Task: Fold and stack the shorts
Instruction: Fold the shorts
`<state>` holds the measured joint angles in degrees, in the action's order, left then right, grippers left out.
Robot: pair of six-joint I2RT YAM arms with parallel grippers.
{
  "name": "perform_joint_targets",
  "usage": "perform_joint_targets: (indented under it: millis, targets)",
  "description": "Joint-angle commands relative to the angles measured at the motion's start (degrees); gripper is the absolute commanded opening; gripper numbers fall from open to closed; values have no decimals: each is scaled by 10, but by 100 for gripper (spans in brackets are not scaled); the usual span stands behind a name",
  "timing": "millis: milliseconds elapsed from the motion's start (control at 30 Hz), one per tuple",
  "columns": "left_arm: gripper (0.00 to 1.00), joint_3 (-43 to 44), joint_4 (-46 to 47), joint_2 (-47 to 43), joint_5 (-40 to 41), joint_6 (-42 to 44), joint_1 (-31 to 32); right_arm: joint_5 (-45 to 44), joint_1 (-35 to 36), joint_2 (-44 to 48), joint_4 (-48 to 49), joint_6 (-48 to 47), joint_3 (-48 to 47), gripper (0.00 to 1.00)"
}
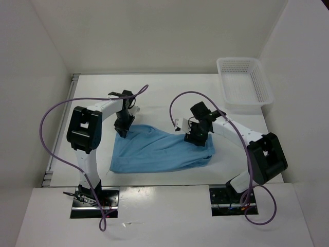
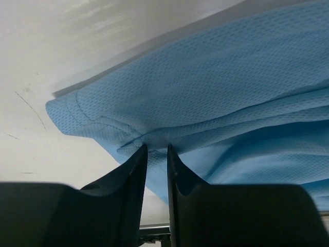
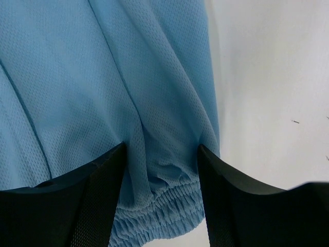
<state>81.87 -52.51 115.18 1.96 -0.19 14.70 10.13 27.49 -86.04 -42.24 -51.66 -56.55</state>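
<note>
The light sky-blue shorts lie spread on the white table between the two arms. My left gripper is at their far left corner. In the left wrist view the left gripper is slightly open at a fold of the shorts by the hem. My right gripper is at their far right part. In the right wrist view the right gripper is open, its fingers wide apart either side of the gathered elastic waistband of the shorts.
A white plastic mesh basket stands at the back right of the table, with nothing in it. White walls enclose the table on the left, back and right. Purple cables loop from both arms.
</note>
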Motion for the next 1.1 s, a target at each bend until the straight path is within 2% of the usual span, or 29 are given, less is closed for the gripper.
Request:
perform_joint_targets:
  millis: [0, 167, 200, 333, 500, 700, 833, 1000, 1067]
  targets:
    - [29, -11, -15, 5, -11, 2, 1, -7, -4, -11, 40, 6, 5, 63]
    - [28, -11, -15, 5, 1, 2, 1, -13, -4, -17, 40, 6, 0, 63]
    - [36, -11, -15, 0, 7, 2, 1, -13, -4, -17, 40, 6, 0, 63]
    - [43, 22, -47, -6, 2, 2, -12, -13, -4, -17, 40, -6, 5, 63]
    - [43, 43, -85, 9, -14, 2, -17, -13, -4, -17, 40, -6, 5, 63]
    - [43, 37, -72, 9, -3, 2, -17, -7, -4, -17, 40, -12, 5, 63]
    - [35, 17, -72, 21, 2, 2, -17, -7, -4, -17, 40, -12, 5, 63]
    - [6, 17, -72, 26, -15, 2, -17, -7, -4, -17, 45, -17, 11, 63]
    - [2, 38, -72, 31, -15, 2, -17, -7, -4, -17, 45, -17, 11, 63]
